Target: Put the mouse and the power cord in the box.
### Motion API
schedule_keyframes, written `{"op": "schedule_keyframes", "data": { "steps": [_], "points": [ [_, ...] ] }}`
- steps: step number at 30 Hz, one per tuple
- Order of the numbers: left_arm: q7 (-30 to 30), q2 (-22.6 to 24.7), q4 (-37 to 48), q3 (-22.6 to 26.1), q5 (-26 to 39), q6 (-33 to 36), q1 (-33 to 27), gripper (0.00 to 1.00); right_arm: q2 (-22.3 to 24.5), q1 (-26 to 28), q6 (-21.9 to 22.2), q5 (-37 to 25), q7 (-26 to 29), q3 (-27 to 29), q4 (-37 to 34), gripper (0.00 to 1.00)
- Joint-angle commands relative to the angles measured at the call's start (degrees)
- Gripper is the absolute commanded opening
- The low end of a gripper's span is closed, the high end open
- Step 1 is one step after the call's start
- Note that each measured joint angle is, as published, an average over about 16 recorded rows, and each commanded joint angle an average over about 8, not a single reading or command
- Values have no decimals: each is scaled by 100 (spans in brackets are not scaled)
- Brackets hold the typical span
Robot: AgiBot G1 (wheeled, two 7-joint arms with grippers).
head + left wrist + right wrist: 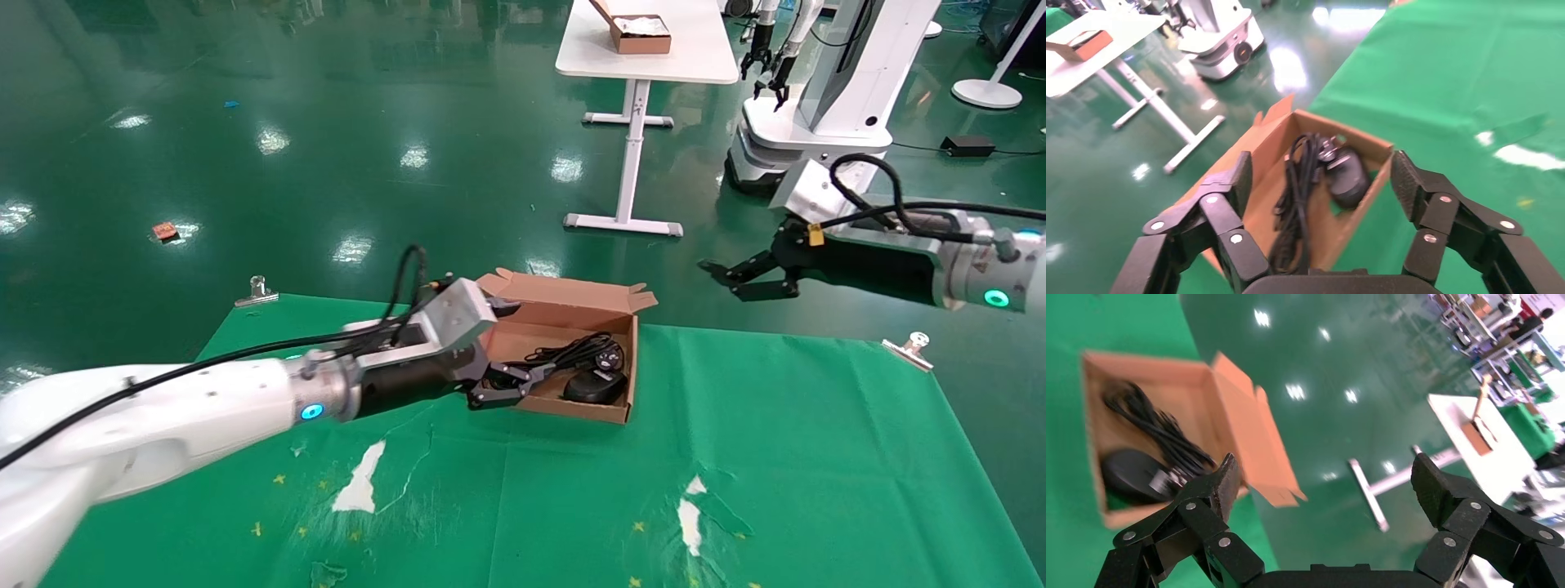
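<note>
On the left, the left gripper (500, 385) is at the near left corner of the box (619, 412), its fingers spread wide and holding nothing. The box stands on the green cloth (776, 457). Inside it lie the power cord (564, 352) and, just beside the cord toward the right wall, the mouse (595, 386). On the right, the right gripper (730, 281) hangs above the floor beyond the cloth, also spread and empty. Far behind stands a white table (695, 49).
</note>
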Motion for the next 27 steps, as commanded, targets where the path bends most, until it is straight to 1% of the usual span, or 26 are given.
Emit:
{"op": "schedule_keyframes", "data": {
  "steps": [1, 27],
  "points": [
    [-96, -145, -155, -114, -120, 161, 98, 100, 90, -162, -115, 140, 172, 65, 239, 100],
    [-1373, -2076, -2226, -1636, -1727, 2307, 1401, 100, 1297, -2328, -1651, 2008, 2475, 933, 3436, 100]
  ]
}}
